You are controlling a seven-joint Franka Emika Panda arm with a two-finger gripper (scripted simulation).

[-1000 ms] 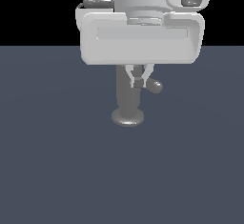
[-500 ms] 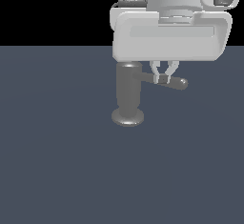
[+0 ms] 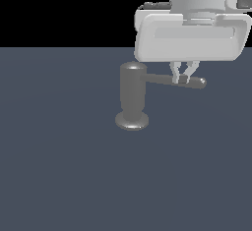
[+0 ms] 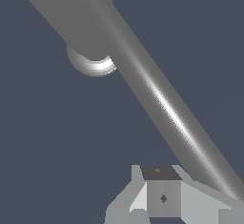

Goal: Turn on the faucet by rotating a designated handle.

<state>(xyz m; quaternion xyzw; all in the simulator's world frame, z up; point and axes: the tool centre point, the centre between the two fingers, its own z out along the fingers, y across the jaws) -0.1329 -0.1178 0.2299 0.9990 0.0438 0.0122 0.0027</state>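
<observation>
The faucet (image 3: 133, 97) stood upright on the dark grey floor (image 3: 59, 166), a little toward the far edge and near the middle of its width, its flared base flat on the surface. The handle (image 3: 162, 79) jutted from the cylinder's upper part toward the exterior view's right, ending in a rounded tip. The gripper (image 3: 183, 76) hung from above at the outer stretch of the handle, short of the tip, its fingers nearly together and reaching down against the rod; whether they clasped the rod or merely pressed beside it could not be told from either view. In the wrist view the handle (image 4: 162, 104) ran as a long bright bar past one finger (image 4: 162, 194), apparently touching it. The risk, as it looked, lay in the narrow contact: a thin round rod gave the fingers little to bear on, so a sideways push could ride off over or under the rod. A push not following the arc about the faucet might drift toward the tip and slide off, leaving the handle only partly turned.
</observation>
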